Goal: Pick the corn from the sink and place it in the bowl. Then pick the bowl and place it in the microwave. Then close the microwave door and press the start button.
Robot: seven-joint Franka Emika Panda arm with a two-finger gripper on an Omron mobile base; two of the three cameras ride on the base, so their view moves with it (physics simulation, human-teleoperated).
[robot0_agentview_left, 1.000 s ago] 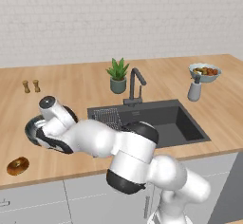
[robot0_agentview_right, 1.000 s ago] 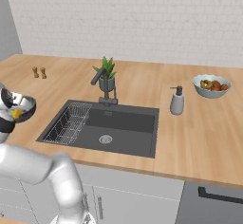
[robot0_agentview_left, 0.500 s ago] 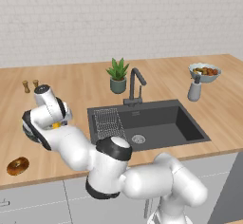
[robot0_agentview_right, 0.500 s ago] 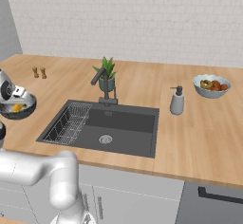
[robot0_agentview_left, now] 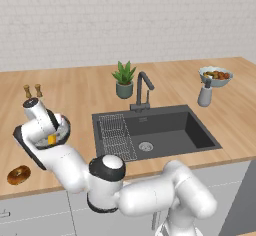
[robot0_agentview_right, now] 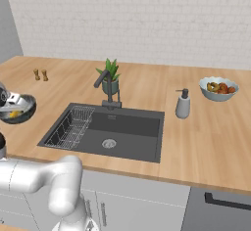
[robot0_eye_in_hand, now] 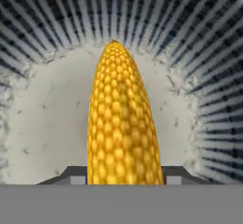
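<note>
Gripper (robot0_eye_in_hand: 121, 179) clasping corn (robot0_eye_in_hand: 121, 123) inside bowl (robot0_agentview_left: 62, 130), 9 o'clock of sink (robot0_agentview_left: 165, 130); release, microwave, door, start btn remaining.

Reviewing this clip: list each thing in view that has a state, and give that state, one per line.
corn: between the gripper's fingertips, pointing down into the bowl.
bowl: tipped to one side on the counter left of the sink, corn inside it.
gripper: jaws either side of the corn; whether gripping or releasing, cannot tell.
sink: holds a wire rack, no corn in it.
faucet: no water running.
fruit bowl: upright, full of fruit.
</note>
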